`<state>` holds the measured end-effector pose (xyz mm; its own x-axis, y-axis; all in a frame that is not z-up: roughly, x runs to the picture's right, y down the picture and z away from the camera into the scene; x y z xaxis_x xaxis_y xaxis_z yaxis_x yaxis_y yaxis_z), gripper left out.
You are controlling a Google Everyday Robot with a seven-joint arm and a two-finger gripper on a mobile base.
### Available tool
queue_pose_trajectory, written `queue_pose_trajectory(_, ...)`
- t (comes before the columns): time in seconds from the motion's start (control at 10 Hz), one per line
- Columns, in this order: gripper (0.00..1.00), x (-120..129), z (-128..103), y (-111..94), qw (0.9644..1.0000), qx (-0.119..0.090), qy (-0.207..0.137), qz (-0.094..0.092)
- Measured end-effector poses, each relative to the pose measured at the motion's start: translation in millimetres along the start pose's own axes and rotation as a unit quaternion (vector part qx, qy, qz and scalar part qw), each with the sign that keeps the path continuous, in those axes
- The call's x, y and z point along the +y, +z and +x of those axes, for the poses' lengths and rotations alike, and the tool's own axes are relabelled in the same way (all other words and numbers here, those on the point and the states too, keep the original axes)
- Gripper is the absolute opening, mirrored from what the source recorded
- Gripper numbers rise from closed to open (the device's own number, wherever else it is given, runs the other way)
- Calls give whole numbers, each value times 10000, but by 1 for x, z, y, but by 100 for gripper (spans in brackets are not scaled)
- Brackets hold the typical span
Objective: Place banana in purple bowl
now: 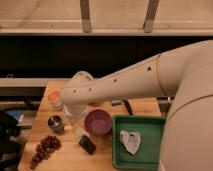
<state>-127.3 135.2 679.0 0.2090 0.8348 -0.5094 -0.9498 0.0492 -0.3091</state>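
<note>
I have the bowl (97,122) near the middle of the table (70,159). The tray (150,155) sits just right of it, along the right edge, with a crumpled wad (131,141) lying in it. The banana (80,131) is held in the gripper, just left of the bowl; whether they touch I cannot tell. The block (87,144) lies in front of both. A cup (55,122) stands further left, a small container (54,98) behind it, and the grapes (44,148) lie toward the front left corner. The gripper (74,114) hangs between cup and bowl, holding the banana.
</note>
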Motion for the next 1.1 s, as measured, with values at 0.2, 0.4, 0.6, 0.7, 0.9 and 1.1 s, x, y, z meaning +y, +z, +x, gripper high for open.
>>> queue_pose_trajectory(0.2,0,-38,-10,0,9978,-84,637,136)
queue_pose_trajectory(0.4,0,-71,-9,6,9929,-68,1155,261)
queue_pose_trajectory(0.6,0,-86,-7,27,9891,50,1442,303)
queue_pose_trajectory(0.7,1,-95,-6,40,9869,130,1573,320)
queue_pose_trajectory(0.9,13,-100,-7,51,9852,210,1666,329)
queue_pose_trajectory(1.1,19,-99,-8,51,9854,208,1660,325)
